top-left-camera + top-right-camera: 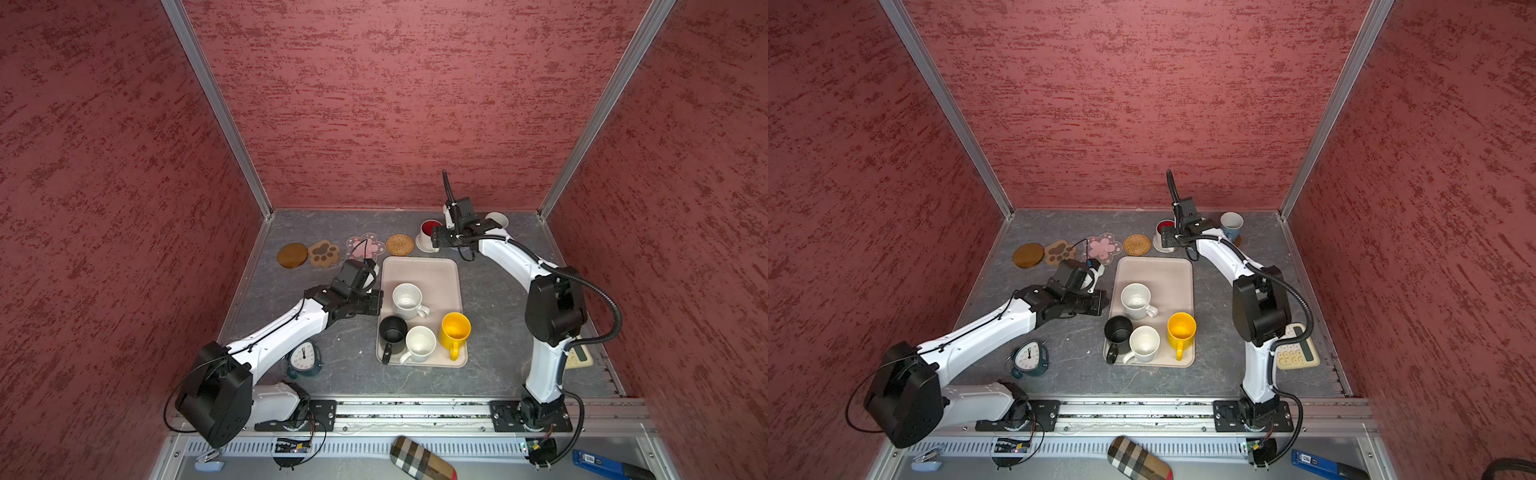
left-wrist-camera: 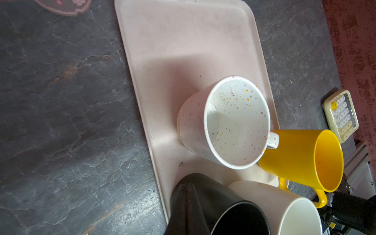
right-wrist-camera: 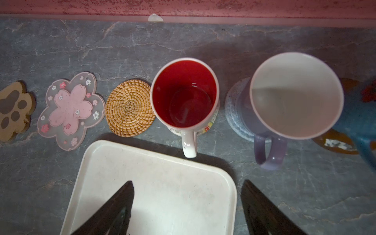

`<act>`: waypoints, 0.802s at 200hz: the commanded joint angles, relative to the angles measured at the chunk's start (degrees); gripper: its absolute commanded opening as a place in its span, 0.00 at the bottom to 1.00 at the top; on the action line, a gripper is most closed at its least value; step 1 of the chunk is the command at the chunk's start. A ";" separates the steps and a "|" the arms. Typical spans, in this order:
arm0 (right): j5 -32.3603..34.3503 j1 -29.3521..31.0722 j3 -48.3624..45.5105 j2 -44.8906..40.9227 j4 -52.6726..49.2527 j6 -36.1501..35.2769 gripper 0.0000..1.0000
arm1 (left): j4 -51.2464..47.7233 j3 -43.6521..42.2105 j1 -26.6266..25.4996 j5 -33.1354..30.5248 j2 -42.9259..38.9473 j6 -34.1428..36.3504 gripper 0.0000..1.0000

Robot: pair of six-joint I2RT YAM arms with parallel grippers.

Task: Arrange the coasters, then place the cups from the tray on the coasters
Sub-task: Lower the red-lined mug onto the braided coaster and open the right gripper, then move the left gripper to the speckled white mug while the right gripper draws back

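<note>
Soft overhead light, faint shadows, blue cup (image 3: 363, 120) blurred

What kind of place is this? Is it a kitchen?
Probably not: it looks like a robot test booth. Red walls box in a grey tabletop, and two robot arms stand on a metal rail along its front edge.

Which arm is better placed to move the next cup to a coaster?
Likely left: the left gripper is shut beside the black cup, and the bare coasters lie on its side. The right gripper stands open farther back.
</note>
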 commanded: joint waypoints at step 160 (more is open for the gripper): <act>-0.75 0.07 -15.88 -11.44 9.50 3.18 0.85 | 8.63 2.37 0.21 12.87 13.68 -1.08 0.00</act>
